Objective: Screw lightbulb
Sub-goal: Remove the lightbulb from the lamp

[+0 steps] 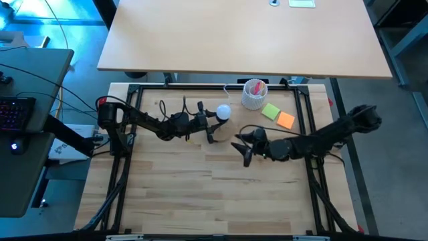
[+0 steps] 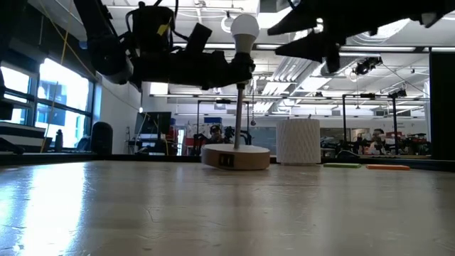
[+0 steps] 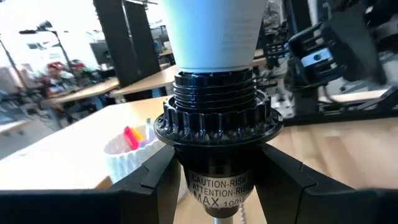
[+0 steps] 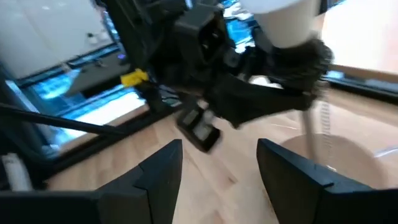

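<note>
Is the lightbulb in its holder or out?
In. The lightbulb sits in the black socket; threads still show. The left hand grips the socket.

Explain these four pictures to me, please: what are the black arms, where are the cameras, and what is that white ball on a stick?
Two robot arms work at a wooden table. One camera looks down from above, one sits at table height, and one rides on each wrist. The white ball is the lightbulb, sitting in a black socket on a thin post above a round wooden base. The left gripper clamps that socket. The right gripper hangs open nearby, holding nothing. Behind stand a white cup and two sticky notes.
</note>
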You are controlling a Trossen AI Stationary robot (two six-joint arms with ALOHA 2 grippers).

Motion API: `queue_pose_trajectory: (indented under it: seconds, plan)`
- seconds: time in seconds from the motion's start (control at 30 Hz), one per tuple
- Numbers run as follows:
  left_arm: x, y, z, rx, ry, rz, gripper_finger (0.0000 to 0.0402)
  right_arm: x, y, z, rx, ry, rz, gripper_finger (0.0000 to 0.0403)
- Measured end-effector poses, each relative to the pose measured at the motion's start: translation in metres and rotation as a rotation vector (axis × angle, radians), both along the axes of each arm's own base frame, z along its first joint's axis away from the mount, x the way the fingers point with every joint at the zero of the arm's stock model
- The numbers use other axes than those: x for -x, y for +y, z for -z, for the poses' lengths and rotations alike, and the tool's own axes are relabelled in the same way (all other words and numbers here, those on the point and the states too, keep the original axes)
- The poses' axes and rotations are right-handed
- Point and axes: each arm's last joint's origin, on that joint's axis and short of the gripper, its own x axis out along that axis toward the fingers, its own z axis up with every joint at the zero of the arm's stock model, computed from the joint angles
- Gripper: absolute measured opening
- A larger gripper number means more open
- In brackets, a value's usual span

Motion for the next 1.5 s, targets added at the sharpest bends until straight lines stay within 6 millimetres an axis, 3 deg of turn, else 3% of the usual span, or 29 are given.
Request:
queue_pose_trajectory:
  seconds: [0.3,0.5,0.67,0.8,1.0,1.17,1.37,1.5]
  plan:
    - [0.001,0.002,0.0,-0.096,0.036,-0.069,0.0158,-0.02,-0.015,-0.026,0.046,-0.028,-0.121,0.0205]
    - [0.001,0.002,0.0,-0.112,0.043,-0.071,0.0158,-0.028,-0.029,-0.035,0.104,0.137,-0.084,0.0231]
    - [0.001,0.0,0.0,-0.127,0.046,-0.071,0.0158,-0.035,-0.032,-0.088,0.225,0.287,-0.107,0.0257]
    - [0.0,-0.004,0.0,-0.159,0.053,-0.062,0.0158,-0.027,-0.035,-0.135,0.284,0.401,-0.063,0.0259]
    - [-0.001,-0.01,0.0,-0.23,0.085,-0.092,0.0158,-0.007,-0.041,-0.166,0.272,0.539,0.071,0.0259]
    - [-0.002,-0.02,0.0,-0.298,0.119,-0.104,0.0158,0.004,-0.042,-0.154,0.159,0.623,0.165,0.026]
    - [-0.002,-0.023,0.004,-0.404,0.193,-0.117,0.0158,0.019,-0.021,-0.107,0.023,0.755,0.198,0.026]
    - [-0.001,-0.024,0.006,-0.465,0.267,-0.138,0.0158,0.026,0.002,-0.072,-0.003,0.73,0.225,0.0259]
